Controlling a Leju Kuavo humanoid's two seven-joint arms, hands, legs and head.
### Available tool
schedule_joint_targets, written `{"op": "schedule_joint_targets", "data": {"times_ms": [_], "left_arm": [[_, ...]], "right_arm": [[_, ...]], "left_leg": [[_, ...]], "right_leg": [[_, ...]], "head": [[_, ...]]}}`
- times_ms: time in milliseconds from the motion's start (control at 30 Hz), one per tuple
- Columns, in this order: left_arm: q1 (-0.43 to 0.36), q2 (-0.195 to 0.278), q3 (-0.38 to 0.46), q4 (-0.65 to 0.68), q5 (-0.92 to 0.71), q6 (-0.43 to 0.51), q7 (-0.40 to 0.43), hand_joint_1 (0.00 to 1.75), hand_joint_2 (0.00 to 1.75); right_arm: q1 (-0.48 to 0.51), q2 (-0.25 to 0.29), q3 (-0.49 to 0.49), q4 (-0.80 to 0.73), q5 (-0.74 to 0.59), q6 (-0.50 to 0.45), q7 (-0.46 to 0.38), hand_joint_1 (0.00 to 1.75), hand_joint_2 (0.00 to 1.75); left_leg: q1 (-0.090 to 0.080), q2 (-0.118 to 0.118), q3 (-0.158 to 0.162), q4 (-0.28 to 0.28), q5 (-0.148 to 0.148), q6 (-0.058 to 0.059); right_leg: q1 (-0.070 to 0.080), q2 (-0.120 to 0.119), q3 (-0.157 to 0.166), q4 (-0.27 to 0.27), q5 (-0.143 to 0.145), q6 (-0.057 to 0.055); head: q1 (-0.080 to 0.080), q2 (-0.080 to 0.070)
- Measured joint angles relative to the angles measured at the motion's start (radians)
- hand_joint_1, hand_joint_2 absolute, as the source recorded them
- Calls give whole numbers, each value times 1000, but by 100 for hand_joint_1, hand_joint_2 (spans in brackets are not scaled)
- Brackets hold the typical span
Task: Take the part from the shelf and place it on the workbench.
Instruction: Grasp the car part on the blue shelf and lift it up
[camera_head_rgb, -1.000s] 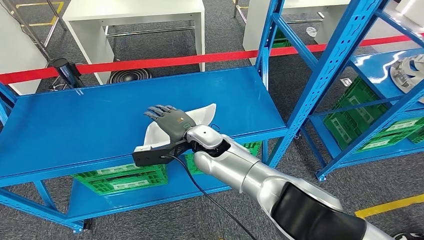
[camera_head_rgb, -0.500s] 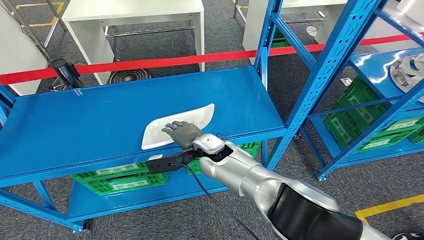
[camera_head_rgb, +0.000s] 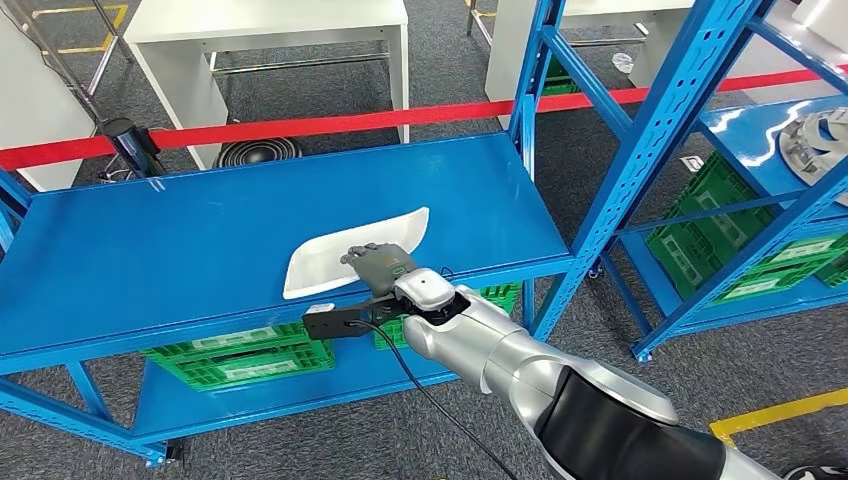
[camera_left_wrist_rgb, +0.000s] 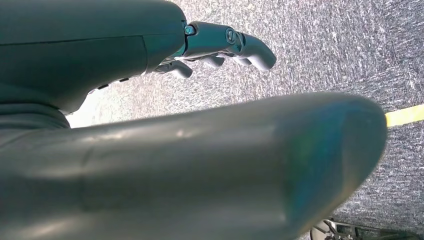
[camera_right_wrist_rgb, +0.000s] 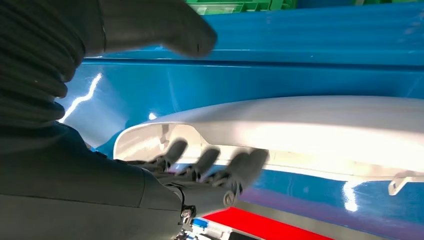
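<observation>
The white curved part lies flat on the blue workbench top, close to its front edge. My right hand is at the part's near edge, fingers bent down against the rim. In the right wrist view the dark fingers reach to the rim of the part, slightly blurred, while the thumb stands well away from it, so nothing is gripped. My left hand hangs over grey carpet with its fingers loosely spread and nothing in it.
A red barrier tape runs behind the workbench. A blue shelf rack stands at the right, with a silver part on its shelf. Green crates sit under the bench and under the rack. White tables stand beyond.
My right hand has drawn back from on top of the white part to its near edge. The part has stayed in place on the workbench.
</observation>
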Motion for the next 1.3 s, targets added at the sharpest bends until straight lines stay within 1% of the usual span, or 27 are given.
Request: {"op": "schedule_joint_targets", "data": {"times_ms": [233, 567, 700, 967, 1100, 1300], "left_arm": [[3, -6, 0, 0, 3, -1, 0, 0, 0], [6, -14, 3, 1, 20, -1, -19, 0, 0], [7, -17, 9, 1, 31, 1, -28, 0, 0], [10, -19, 32, 0, 62, 9, -46, 0, 0], [11, -19, 36, 0, 65, 8, -53, 0, 175], [13, -19, 45, 0, 75, 16, -66, 0, 175]], "right_arm": [[-1, 0, 0, 11, 1, -35, 3, 175, 175], [-13, 6, 0, 15, 8, -56, 9, 175, 175], [-13, 6, -1, 18, 14, -60, 16, 175, 0], [-11, 6, -10, 25, 25, -73, 20, 175, 0], [-11, 6, -17, 27, 29, -74, 21, 175, 0], [-12, 6, -28, 32, 37, -66, 21, 175, 0]], "left_leg": [[0, 0, 0, 0, 0, 0], [0, 0, 2, 0, 0, 0], [0, 0, 3, 0, 0, 0], [0, 1, 4, 0, 0, 0], [0, 0, 4, 0, 0, 0], [0, 0, 4, 0, 0, 0]], "right_leg": [[0, 0, 0, 0, 0, 0], [0, 0, 2, 0, 0, 0], [0, 0, 2, 0, 0, 0], [0, 0, 3, 0, 0, 0], [0, 0, 3, 0, 0, 0], [0, 0, 3, 0, 0, 0]], "head": [[0, 0], [0, 0], [0, 0], [0, 0], [0, 0], [0, 0]]}}
